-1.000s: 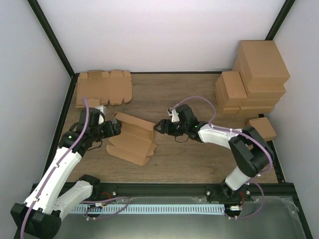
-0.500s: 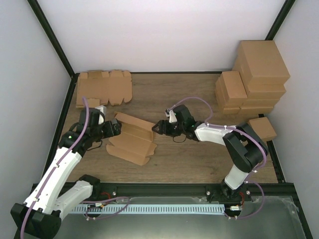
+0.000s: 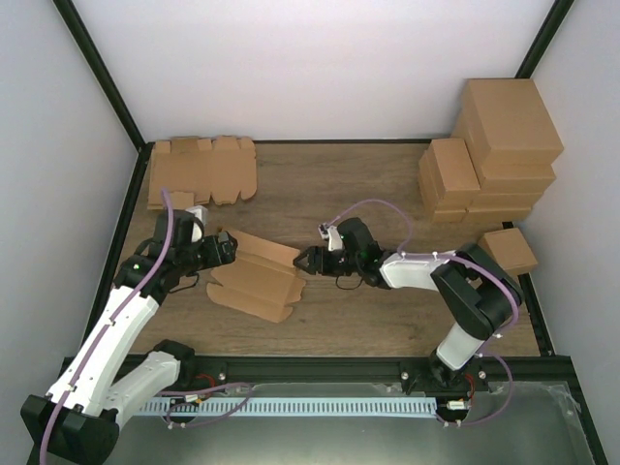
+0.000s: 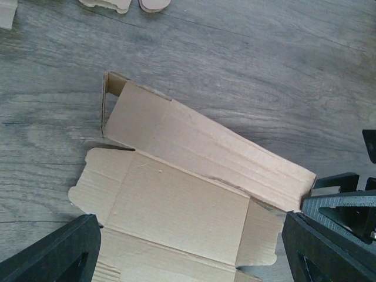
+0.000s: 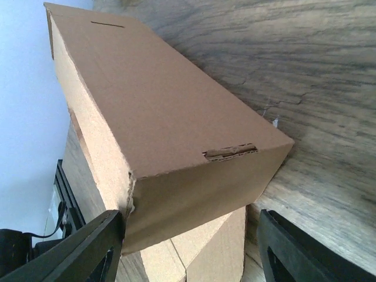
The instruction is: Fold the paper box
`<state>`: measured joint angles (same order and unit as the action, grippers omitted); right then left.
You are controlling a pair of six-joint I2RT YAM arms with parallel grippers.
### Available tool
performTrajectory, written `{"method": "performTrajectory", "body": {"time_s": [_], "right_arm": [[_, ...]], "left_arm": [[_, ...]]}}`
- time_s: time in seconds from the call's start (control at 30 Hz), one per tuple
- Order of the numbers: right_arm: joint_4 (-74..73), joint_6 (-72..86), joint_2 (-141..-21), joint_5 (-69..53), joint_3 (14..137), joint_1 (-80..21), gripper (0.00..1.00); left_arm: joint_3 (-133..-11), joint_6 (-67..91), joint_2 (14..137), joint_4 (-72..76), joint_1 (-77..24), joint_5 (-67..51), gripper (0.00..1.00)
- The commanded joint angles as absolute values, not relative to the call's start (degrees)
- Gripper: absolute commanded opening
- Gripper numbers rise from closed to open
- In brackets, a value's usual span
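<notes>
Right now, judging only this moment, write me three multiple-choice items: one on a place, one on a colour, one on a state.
1. Where do the stacked cartons stand?
A far right corner
B far left corner
C near edge
2. What colour is the paper box?
A white
B brown
C blue
3. What state is the paper box in?
A fully flat
B closed up
C partly folded, one long wall raised

A: the top view shows them piled at the far right.
B: it is plain brown cardboard.
C: the left wrist view shows one long wall standing over flat panels.
</notes>
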<state>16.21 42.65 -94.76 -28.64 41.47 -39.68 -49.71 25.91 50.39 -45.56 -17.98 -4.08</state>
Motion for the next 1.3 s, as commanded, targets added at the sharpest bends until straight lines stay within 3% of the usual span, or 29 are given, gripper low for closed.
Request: {"method": "performTrajectory", "body": {"time_s": [0.0,0.27,0.9,1.1,1.27], "right_arm": [[14.1,43.2,-95.9,-26.1,38.6,-40.1,0.64],[18.4,45.1,-92.3,-30.3,34.9,-36.2,0.64],[21.4,43.1,-90.5,-32.1,26.0,-31.2,0.64],[21.9,43.1,-91.7,-31.8,26.0,-31.2,0.64],[21.6,42.7,-91.6,-31.5,25.6,-31.2,0.64]], "left_arm": [[-49.5,25.5,50.3,-45.1,-17.7,-4.7,0.88],[-51.7,24.3,50.6,-46.3,-17.3,-4.8,0.9],[-52.4,15.2,54.0,-40.6,-13.0,-26.3,1.0],[-52.9,21.3,52.6,-38.7,-10.8,-24.1,0.95],[-52.0,23.9,52.0,-37.1,-1.6,-24.9,0.73]]}}
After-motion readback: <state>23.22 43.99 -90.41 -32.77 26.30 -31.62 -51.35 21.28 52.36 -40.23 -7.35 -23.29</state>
